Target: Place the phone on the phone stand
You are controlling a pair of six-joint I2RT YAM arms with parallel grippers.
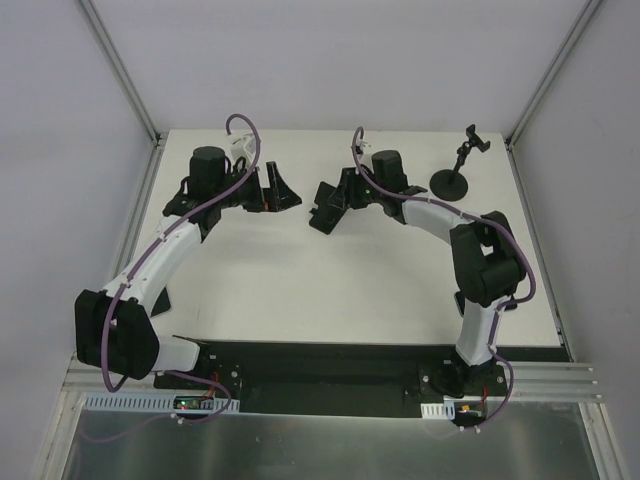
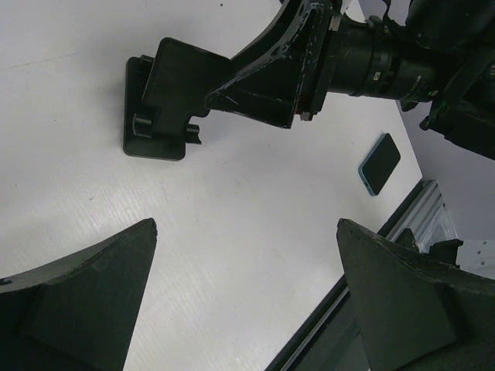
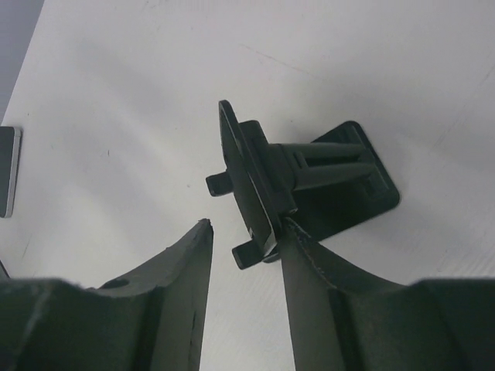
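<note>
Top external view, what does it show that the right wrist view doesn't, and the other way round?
Only top external: the black stand with a round base, standing far right, and the left hand. Only right wrist: no other object. Both: the phone, cut off at the right wrist picture's left edge, and the right hand at the small folding stand, whose upright plate sits between its fingers.

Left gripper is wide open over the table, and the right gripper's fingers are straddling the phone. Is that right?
Not quite. The right gripper straddles the upright plate of the small folding stand, not the phone, which lies flat on the table at the left edge of the right wrist view. The left gripper is wide open over the table, as you said.
</note>
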